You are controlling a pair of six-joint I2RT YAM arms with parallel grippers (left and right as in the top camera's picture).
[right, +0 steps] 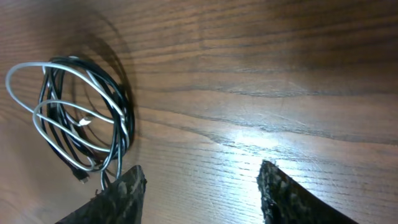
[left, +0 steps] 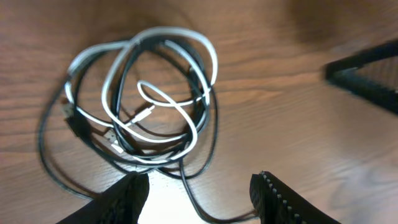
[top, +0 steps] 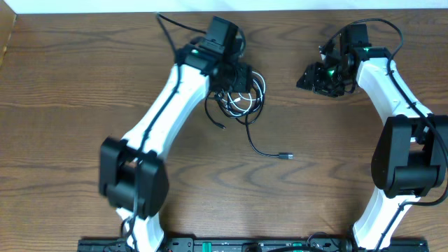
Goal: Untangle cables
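Left pincer apart, right pincer apart too (only bench beneath it); pinch just the black cord at lower centre, clear of the white cord.

**No readable text anywhere**

Went through all three views and there's nothing legible. No print, labels or numbers on the cables, the white arms or the wood tabletop. Any markings are too small or blurry to read.
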